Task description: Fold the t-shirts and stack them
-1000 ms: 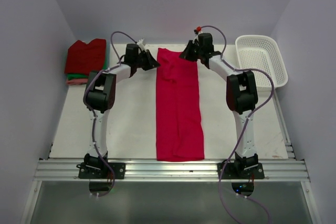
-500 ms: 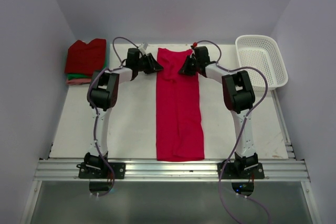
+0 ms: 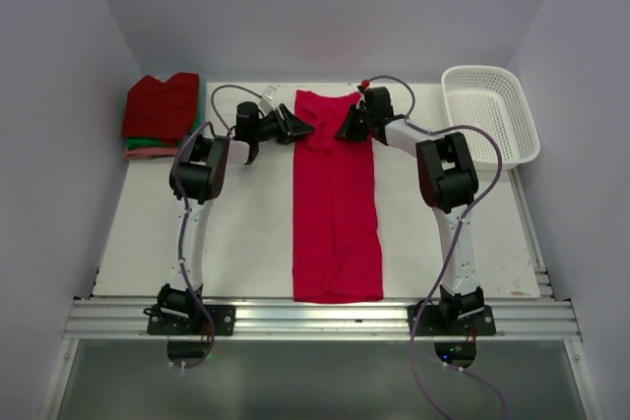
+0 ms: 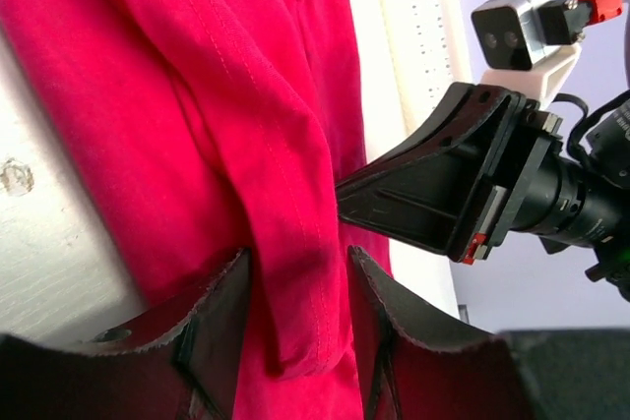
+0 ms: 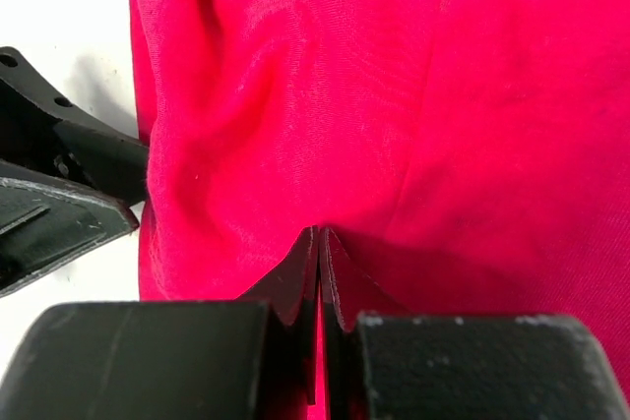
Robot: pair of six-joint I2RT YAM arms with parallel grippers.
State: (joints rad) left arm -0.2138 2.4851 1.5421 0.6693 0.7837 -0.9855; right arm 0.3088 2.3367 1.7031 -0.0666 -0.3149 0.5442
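A bright crimson-pink t-shirt (image 3: 335, 204) lies folded into a long strip down the middle of the table. My left gripper (image 3: 302, 131) is at the strip's far left edge. In the left wrist view its jaws (image 4: 295, 341) stand apart with a raised fold of the shirt (image 4: 246, 125) between them. My right gripper (image 3: 346, 132) is at the far right part of the strip. In the right wrist view it (image 5: 320, 243) is shut, pressing on the shirt cloth (image 5: 413, 95). A stack of folded t-shirts, dark red (image 3: 159, 105) over green and salmon pink (image 3: 144, 151), sits at the far left.
A white plastic lattice basket (image 3: 491, 110) stands at the far right of the table. The right arm's wrist (image 4: 463, 194) shows close across the shirt in the left wrist view. The left gripper's fingers (image 5: 59, 194) show at the left of the right wrist view.
My left gripper has moved right onto the shirt's far left edge, its arm folding in. My right gripper came down onto the shirt's far right part and has stayed there.
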